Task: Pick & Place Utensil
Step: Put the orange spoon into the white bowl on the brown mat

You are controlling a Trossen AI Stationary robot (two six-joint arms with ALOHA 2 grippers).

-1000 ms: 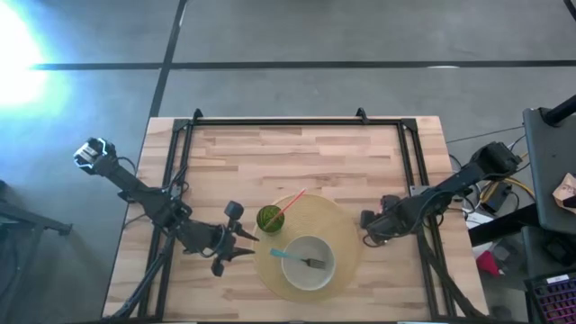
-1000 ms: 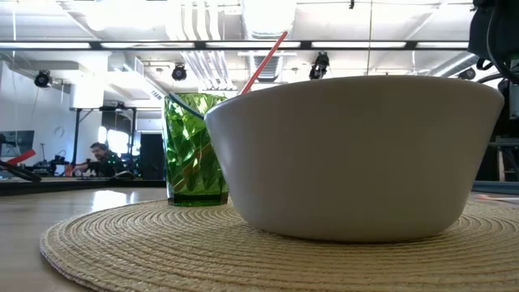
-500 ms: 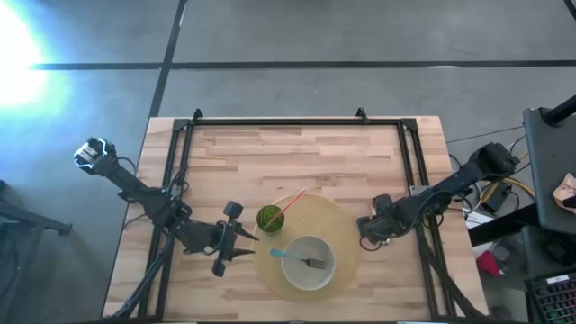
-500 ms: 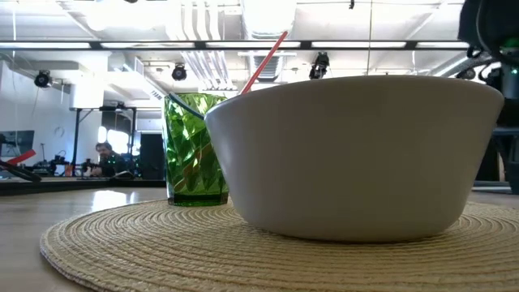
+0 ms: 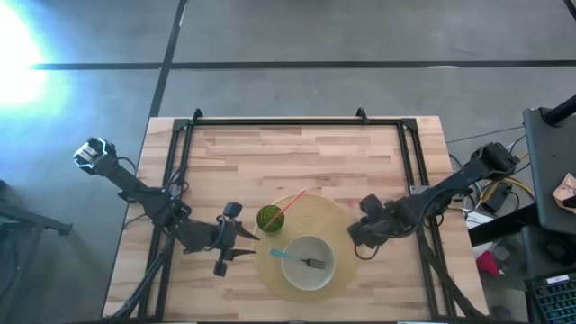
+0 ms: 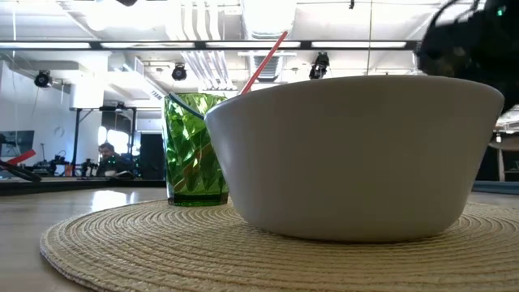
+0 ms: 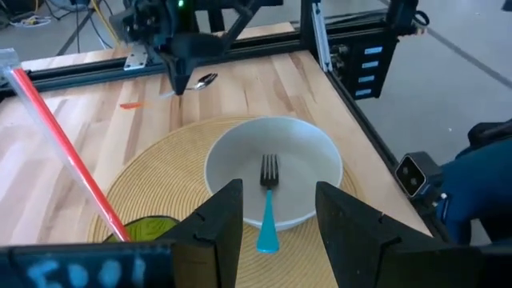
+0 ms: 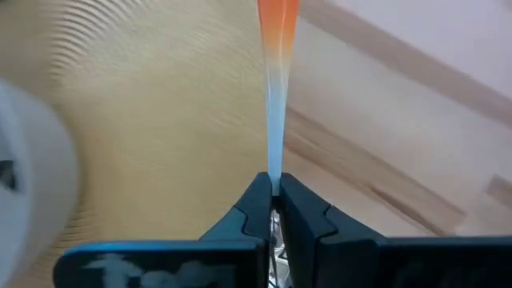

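Our right gripper [image 8: 274, 210] is clamped on a spoon [image 7: 205, 80] by its orange-to-clear handle, with the white bowl [image 5: 309, 263] just ahead of it on the woven placemat [image 5: 344, 227]. We should carry it level over the rim and clear of the blue-handled fork [image 7: 266, 206] before releasing. Our left gripper [image 7: 278, 216] waits open beside the mat.

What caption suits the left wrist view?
Blue-handled fork lying in round white bowl on woven straw placemat.
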